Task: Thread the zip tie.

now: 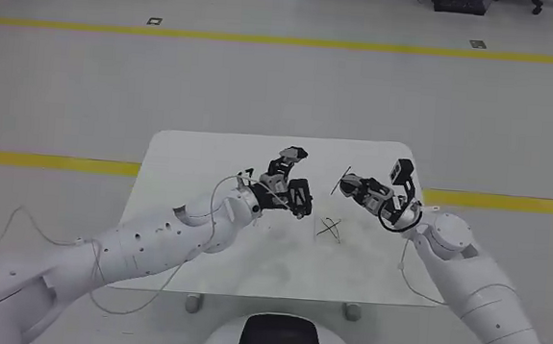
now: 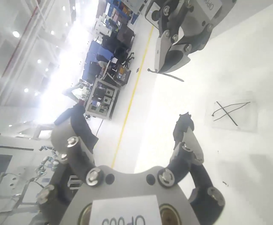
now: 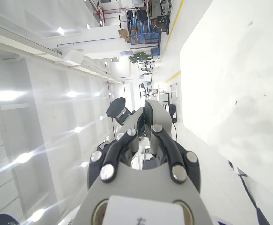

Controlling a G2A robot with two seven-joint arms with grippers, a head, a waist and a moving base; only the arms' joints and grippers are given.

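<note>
Left arm (image 1: 156,245) comes in from the near-left corner of the bench (image 1: 190,166). The left jaws hang over mid-bench, released and spread wide, gripping nothing. In the left wrist view their two dark fingers (image 2: 185,130) stand far apart, with this one over the white bench top and the other over the floor side past the bench edge. Just right of the left jaws and nearer the robot are the crossed zip ties (image 1: 329,229), thin and black, lying flat. The left wrist view shows them as an X (image 2: 228,110) on a clear sheet (image 2: 249,125), well apart from both jaws. Next right is the held zip tie (image 1: 341,180), up off the bench between the two jaws and slanting in the top view. The right jaws are clenched on it. The left wrist view gives the grip: the right jaws' white fingertips are pinched together on the tie (image 2: 174,78), its small head poking out one side and the tail out the other, nearer the head than the tail. The tie's free ends touch nothing. From the right wrist view its own fingers (image 3: 157,115) are drawn in close, and I can't make out the strap between them from that angle. The same view catches a black strip (image 3: 248,188) past the bench edge; I can't tell what it is. Right arm (image 1: 481,283) enters from the near-right corner.
</note>
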